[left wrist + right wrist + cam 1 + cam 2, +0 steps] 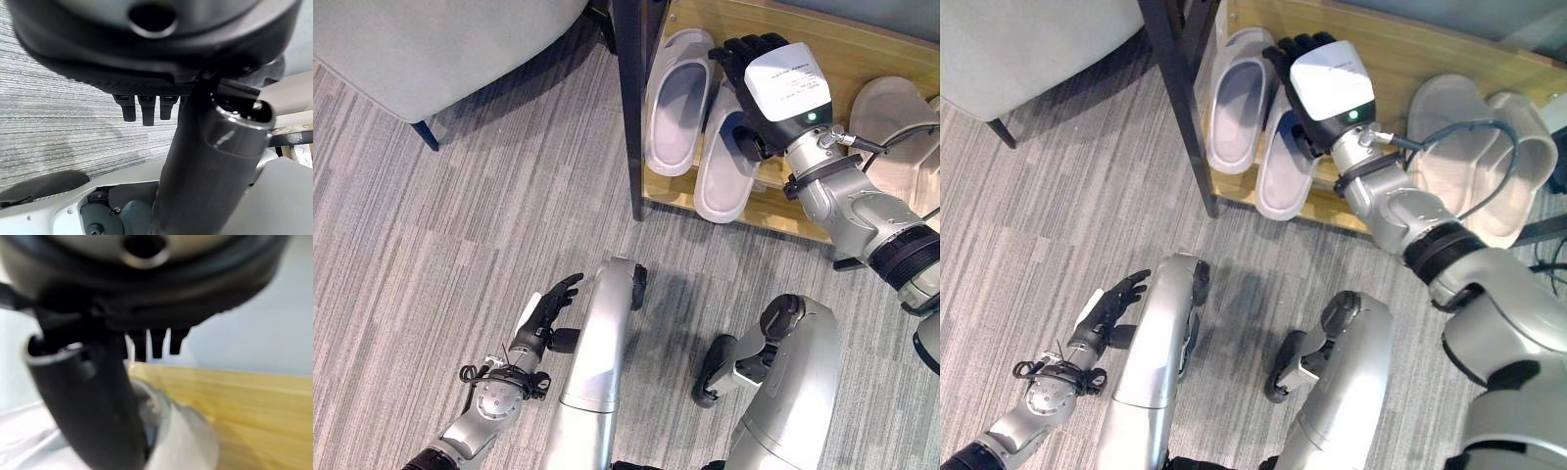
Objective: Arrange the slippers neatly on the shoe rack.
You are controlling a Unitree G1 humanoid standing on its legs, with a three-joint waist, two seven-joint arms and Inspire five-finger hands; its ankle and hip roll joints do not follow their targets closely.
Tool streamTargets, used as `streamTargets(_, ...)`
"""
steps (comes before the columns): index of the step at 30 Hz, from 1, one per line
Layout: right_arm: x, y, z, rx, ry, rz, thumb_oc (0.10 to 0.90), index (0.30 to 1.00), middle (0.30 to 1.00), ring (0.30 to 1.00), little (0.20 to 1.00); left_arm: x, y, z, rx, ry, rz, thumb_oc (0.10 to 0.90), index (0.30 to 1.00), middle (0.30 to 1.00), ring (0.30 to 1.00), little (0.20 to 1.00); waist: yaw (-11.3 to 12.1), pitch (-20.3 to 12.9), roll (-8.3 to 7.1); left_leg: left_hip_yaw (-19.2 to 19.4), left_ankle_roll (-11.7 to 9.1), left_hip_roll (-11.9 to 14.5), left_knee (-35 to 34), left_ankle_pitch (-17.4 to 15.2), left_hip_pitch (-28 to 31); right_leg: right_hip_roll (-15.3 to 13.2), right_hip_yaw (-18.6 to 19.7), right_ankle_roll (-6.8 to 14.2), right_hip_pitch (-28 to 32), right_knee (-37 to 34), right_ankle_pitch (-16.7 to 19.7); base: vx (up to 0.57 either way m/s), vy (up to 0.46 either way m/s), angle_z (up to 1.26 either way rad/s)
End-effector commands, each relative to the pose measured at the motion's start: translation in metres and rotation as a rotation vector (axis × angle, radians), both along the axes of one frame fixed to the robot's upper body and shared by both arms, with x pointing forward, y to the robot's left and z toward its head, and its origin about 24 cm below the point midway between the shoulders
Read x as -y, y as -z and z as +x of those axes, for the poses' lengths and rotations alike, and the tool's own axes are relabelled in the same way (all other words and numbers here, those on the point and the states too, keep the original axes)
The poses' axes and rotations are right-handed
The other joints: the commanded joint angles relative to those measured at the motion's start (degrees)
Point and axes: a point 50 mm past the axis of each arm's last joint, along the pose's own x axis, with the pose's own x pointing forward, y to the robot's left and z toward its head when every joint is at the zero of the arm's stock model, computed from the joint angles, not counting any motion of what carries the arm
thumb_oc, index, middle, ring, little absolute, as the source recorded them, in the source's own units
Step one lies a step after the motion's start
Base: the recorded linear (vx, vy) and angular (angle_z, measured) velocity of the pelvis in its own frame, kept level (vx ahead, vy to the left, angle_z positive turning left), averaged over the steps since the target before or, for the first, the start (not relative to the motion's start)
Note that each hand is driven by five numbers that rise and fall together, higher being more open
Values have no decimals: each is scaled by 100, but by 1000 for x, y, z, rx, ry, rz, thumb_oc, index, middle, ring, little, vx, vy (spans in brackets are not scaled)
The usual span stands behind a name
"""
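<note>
On the shoe rack (783, 211), the right hand (769, 83) is open over a slipper (724, 171).

Second slipper (724, 166): toe end hidden under right hand (773, 88); beige pair (1474, 157) to the right of the hand partly covered by arm.

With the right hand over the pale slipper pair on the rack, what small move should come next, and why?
Probably nudge the nearer slipper further onto the shelf. Its heel overhangs the front edge and it sits lower than its mate, so the pair looks uneven. The right hand lies over it already; the left hand hangs open over the floor.
</note>
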Motion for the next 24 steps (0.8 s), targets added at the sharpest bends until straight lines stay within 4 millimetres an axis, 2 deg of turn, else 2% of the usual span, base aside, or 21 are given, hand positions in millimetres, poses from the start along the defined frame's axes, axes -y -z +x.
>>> streamTargets(1, -12, -76, -14, 251, -49, 17, 800, 900, 900, 900, 900, -3, -13, 0, 85, -28, 0, 800, 900, 900, 900, 900, 258, -150, 117, -96, -253, -13, -378, -408, -283, -261, 206, -255, -96, 103, -43, 0, 0, 0)
streamTargets(7, -4, -80, -6, 263, 27, 24, 800, 900, 900, 900, 900, 0, -13, 2, 83, -13, 2, 800, 900, 900, 900, 900, 306, -150, 187, -140, -268, -28, -373, -395, -283, -267, 194, -235, -96, 116, -44, 0, 0, 0)
streamTargets(14, 6, -85, -2, 294, 107, 15, 800, 900, 900, 900, 900, 1, -11, 2, 73, 6, 10, 800, 900, 900, 900, 900, 357, -150, 174, -126, -296, -71, -411, -381, -283, -279, 238, -241, -96, 149, -49, 4, -12, 2)
streamTargets(18, 18, -87, -1, 311, 171, 20, 800, 900, 900, 900, 900, 3, -11, 2, 75, 16, 7, 800, 900, 900, 900, 900, 411, -150, 140, -104, -313, -137, -501, -366, -283, -313, 255, -260, -74, 127, -24, 5, -45, 8)
streamTargets(21, 33, -89, -3, 320, 226, 48, 800, 900, 900, 900, 900, 5, -11, 2, 77, 21, 1, 800, 900, 900, 900, 900, 468, -150, 197, -123, -330, -219, -607, -312, -283, -382, 174, -261, 45, 61, 5, 0, -44, 13)
streamTargets(24, 37, -90, -4, 320, 236, 62, 800, 900, 900, 900, 900, 5, -12, 1, 78, 22, -4, 800, 900, 900, 900, 900, 495, -150, 225, -155, -346, -266, -655, -282, -283, -405, 115, -271, 105, 17, 17, -6, -27, 14)
